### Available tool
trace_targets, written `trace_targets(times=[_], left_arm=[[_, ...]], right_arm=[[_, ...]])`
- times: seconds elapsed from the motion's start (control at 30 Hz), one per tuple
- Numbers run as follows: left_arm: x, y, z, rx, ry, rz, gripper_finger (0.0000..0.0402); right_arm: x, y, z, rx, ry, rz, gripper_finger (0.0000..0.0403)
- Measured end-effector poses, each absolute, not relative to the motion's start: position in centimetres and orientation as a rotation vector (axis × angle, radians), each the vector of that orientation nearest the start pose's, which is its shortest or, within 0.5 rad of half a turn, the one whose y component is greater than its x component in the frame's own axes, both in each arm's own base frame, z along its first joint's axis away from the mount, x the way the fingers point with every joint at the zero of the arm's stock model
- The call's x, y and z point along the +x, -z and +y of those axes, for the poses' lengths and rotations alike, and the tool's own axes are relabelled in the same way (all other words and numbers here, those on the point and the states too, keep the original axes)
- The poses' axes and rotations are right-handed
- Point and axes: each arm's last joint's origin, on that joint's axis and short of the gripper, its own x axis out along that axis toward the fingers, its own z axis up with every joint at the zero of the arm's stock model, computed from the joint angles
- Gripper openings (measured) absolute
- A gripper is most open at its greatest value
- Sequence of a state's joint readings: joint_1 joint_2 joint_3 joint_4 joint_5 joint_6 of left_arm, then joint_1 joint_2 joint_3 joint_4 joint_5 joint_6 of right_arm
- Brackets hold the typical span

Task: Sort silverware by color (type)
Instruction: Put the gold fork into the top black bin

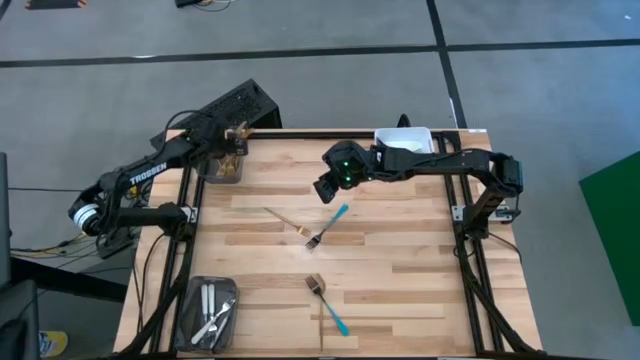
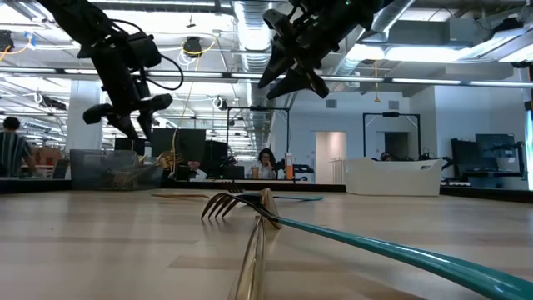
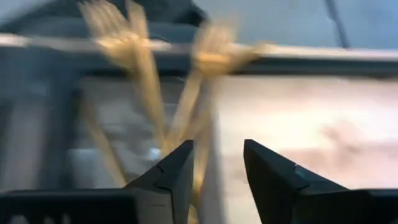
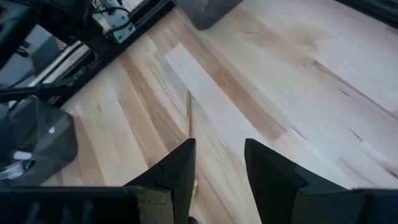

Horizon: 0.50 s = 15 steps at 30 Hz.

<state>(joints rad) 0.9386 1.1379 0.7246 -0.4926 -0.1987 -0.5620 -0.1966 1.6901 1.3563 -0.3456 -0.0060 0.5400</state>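
Gold forks (image 1: 234,148) are standing bunched in the dark tray (image 1: 205,172) at the upper left of the high view, where the left gripper (image 1: 222,138) is hovering with its jaws parted and nothing visibly between them. Left on the wooden table (image 1: 400,270) are two gold forks (image 1: 286,220) and two blue-handled forks (image 1: 328,226) (image 1: 327,304) near centre; silver pieces (image 1: 212,312) are lying in the lower-left tray (image 1: 191,305). The right gripper (image 1: 325,188) is hanging open above the middle. The forks look light, stiff and slick, likely best pinched mid-handle. "TROSSEN" is reading on the left arm (image 1: 150,168).
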Motion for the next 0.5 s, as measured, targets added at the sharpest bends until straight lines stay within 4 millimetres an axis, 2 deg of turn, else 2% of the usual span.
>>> trace_targets(times=[0.2,0.5], left_arm=[[13.7,-23.6,16.7,-0.866,-1.005,0.509,0.0138],[18.5,-25.8,11.9,-0.594,-0.506,0.464,0.013]], right_arm=[[36.6,-27.6,-7.4,0.617,0.4,0.671,0.0164],[36.8,-27.5,-5.8,0.661,0.389,0.69,0.0164]])
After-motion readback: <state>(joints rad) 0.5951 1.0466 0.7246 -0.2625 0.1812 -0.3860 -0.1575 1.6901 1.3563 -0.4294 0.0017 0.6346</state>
